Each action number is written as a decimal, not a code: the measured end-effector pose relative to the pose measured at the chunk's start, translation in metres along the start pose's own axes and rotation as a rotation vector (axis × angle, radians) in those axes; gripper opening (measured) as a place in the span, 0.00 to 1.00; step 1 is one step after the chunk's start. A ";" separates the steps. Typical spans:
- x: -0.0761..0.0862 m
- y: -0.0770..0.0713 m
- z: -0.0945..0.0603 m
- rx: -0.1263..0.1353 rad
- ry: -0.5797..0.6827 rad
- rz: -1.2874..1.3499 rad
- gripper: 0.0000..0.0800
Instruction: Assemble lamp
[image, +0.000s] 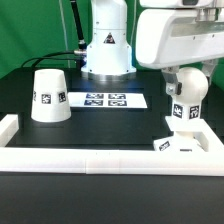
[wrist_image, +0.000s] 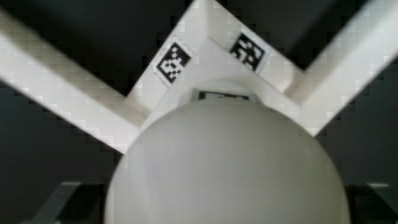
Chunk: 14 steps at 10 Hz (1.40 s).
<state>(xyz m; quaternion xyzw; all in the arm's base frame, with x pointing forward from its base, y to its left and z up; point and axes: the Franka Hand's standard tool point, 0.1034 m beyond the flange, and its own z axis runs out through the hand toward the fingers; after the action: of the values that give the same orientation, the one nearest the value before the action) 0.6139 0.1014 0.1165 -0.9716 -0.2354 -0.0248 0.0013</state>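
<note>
The round-topped white bulb (image: 187, 102) stands upright on the flat square base (image: 183, 145) at the exterior view's right. My gripper (image: 186, 88) comes down over the bulb with a finger on each side and looks shut on it. In the wrist view the bulb (wrist_image: 217, 160) fills the space between my fingers (wrist_image: 64, 202), and the base (wrist_image: 210, 62) with two tags shows beyond it. The truncated-cone shade (image: 50, 96) stands apart at the exterior view's left, out of the wrist view.
The marker board (image: 105, 99) lies flat between the shade and the bulb. A long white rail (image: 100, 160) runs along the front, with ends turning up both sides. The arm's white pedestal (image: 106, 45) stands at the back.
</note>
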 end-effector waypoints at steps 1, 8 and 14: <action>0.000 0.001 0.000 -0.001 0.000 0.115 0.72; 0.000 0.000 0.000 -0.004 -0.001 0.797 0.72; -0.001 -0.001 -0.002 0.000 -0.003 1.024 0.86</action>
<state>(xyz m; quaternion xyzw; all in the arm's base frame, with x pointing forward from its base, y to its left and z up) 0.6128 0.1020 0.1186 -0.9623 0.2710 -0.0194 0.0129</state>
